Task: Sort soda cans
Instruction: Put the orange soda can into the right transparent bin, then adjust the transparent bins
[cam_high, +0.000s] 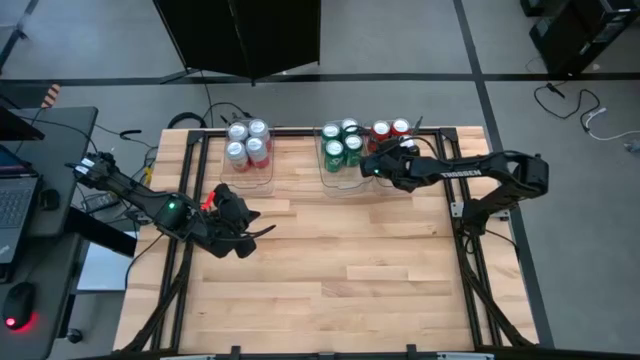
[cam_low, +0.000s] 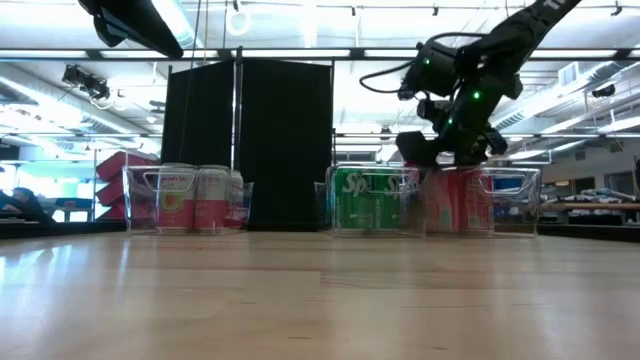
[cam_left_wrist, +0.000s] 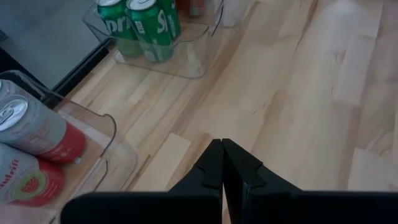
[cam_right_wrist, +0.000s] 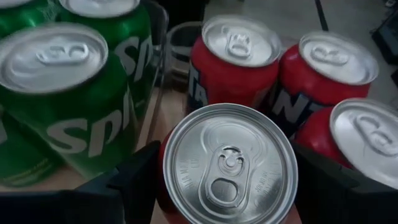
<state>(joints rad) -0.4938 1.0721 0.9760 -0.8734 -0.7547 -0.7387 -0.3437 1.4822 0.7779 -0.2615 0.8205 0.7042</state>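
Note:
Three clear bins stand along the table's far edge. The left one holds silver-white soda cans (cam_high: 247, 142) with red bottoms, the middle one green soda cans (cam_high: 340, 147), the right one red soda cans (cam_high: 390, 131). My right gripper (cam_right_wrist: 230, 174) is at the near left corner of the red cans' bin, shut on one more red can (cam_right_wrist: 230, 165). Three red cans (cam_right_wrist: 239, 53) stand just behind it and green cans (cam_right_wrist: 62, 81) beside it. My left gripper (cam_left_wrist: 222, 155) is shut and empty above bare wood near the table's left side (cam_high: 262, 232). My right gripper pinches the red can by its upper side wall (cam_right_wrist: 166, 186), one finger (cam_right_wrist: 140, 180) on each side, reaching in at a slant. The can stands upright under the fingers. In the low view (cam_low: 445, 200) its bottom is blurred, so whether it rests on the bin floor cannot be told.
The bins' clear walls (cam_low: 510, 200) rise about as high as the cans. Bare wood (cam_high: 350, 270) fills the middle and near part of the table. A black screen (cam_low: 250, 140) stands behind the far edge. A desk with a laptop and mouse (cam_high: 18, 320) lies left of the table.

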